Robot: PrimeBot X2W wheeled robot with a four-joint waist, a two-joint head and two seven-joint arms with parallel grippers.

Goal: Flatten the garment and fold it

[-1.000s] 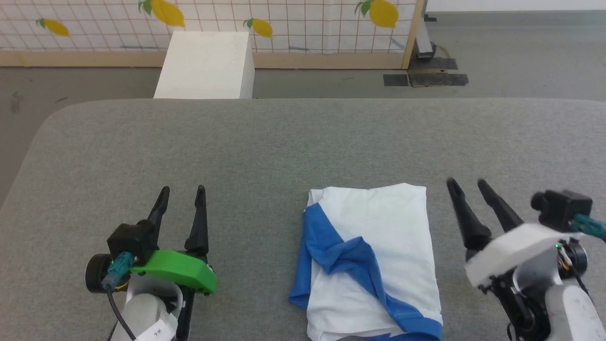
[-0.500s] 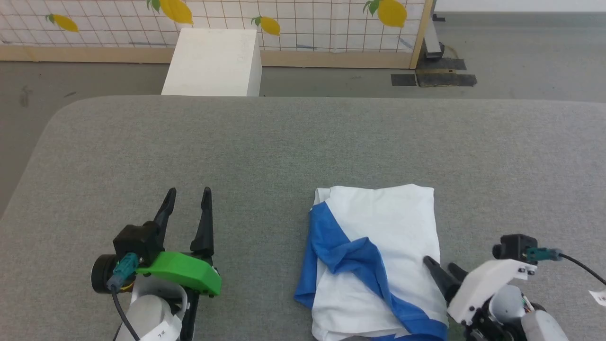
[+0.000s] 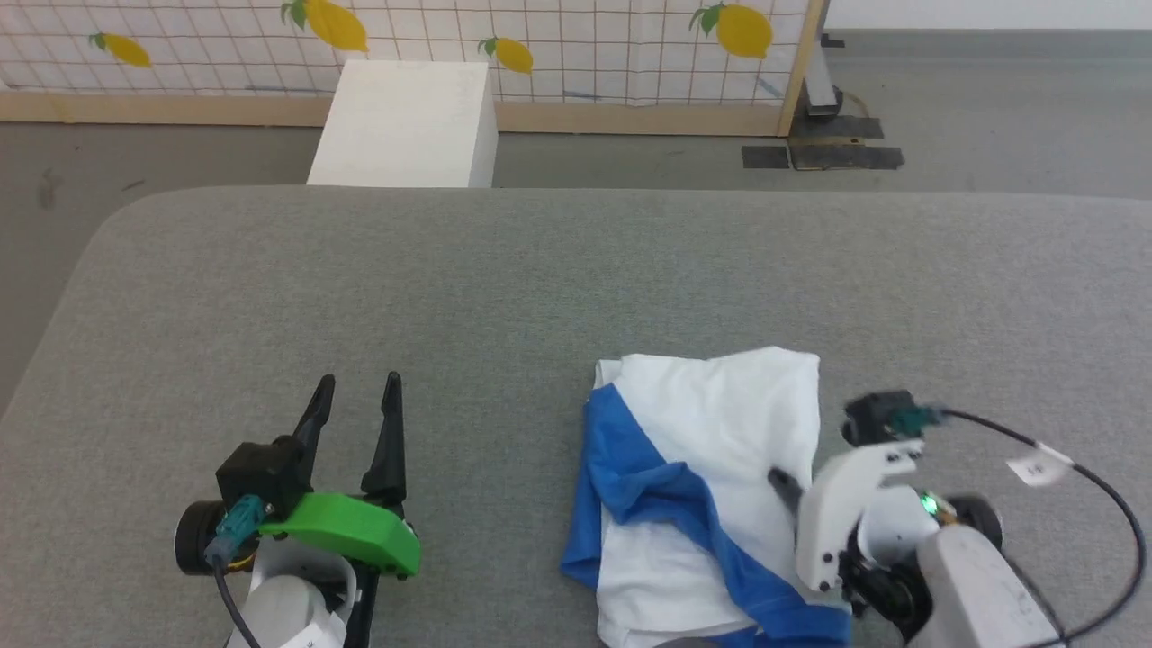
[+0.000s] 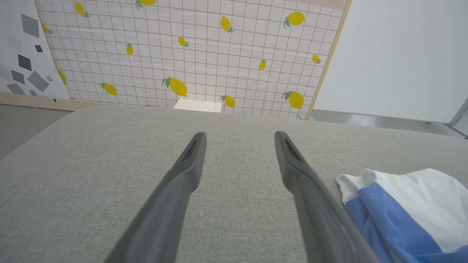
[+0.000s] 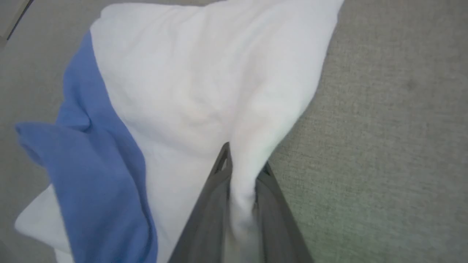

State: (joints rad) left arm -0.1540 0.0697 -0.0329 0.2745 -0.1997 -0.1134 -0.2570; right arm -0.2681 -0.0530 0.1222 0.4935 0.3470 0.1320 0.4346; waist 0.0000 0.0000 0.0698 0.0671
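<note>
The garment (image 3: 720,432) is a white T-shirt with a blue sleeve, lying crumpled and partly folded near the front of the grey table (image 3: 540,270). My right gripper (image 3: 785,481) is at its right edge, and in the right wrist view the two fingers (image 5: 208,219) pinch a ridge of white cloth of the garment (image 5: 182,91). My left gripper (image 3: 355,405) is held open above the table to the left, well apart from the shirt. In the left wrist view the open left gripper (image 4: 239,138) has bare table between its fingers, with the garment (image 4: 409,204) at the lower right.
Beyond the table's far edge, a white box (image 3: 405,121) stands on the floor. Behind it runs a lemon-print tiled panel (image 3: 558,45) with a wooden frame. Dark mats (image 3: 823,155) lie on the floor at the far right.
My right gripper moved left from beside the shirt onto its right edge and shut on the white cloth. The left gripper kept still.
</note>
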